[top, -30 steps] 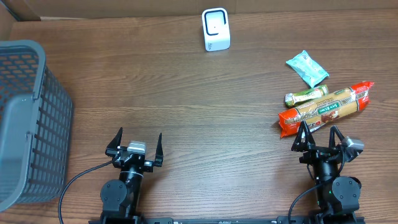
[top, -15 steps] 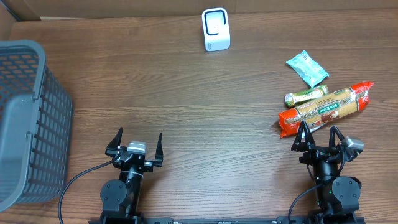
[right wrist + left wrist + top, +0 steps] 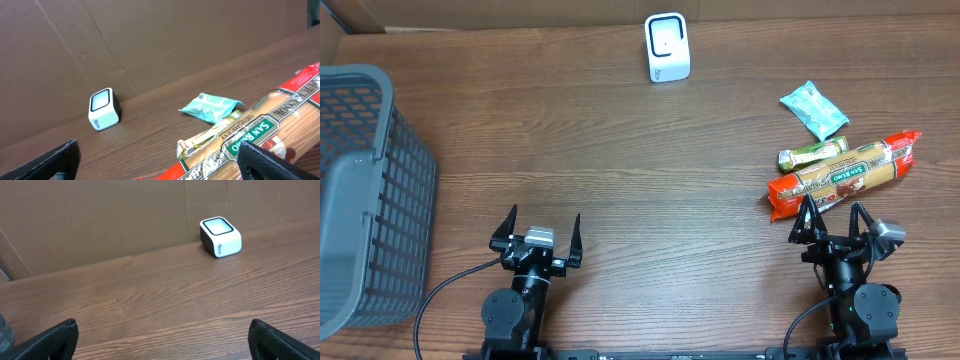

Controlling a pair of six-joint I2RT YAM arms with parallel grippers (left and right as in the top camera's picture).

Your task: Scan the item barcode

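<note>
Left claw (image 3: pixel 544 216) and right claw (image 3: pixel 832 204) both stand wide apart, holding nothing, at the near edge of the counter (image 3: pixel 620 150). Pasta packet (image 3: pixel 843 176) lies just beyond the right claw, beside a green bar (image 3: pixel 812 153) and near a teal pouch (image 3: pixel 813 110). Scanner (image 3: pixel 667 47) stands at the far edge, well apart from them.
</note>
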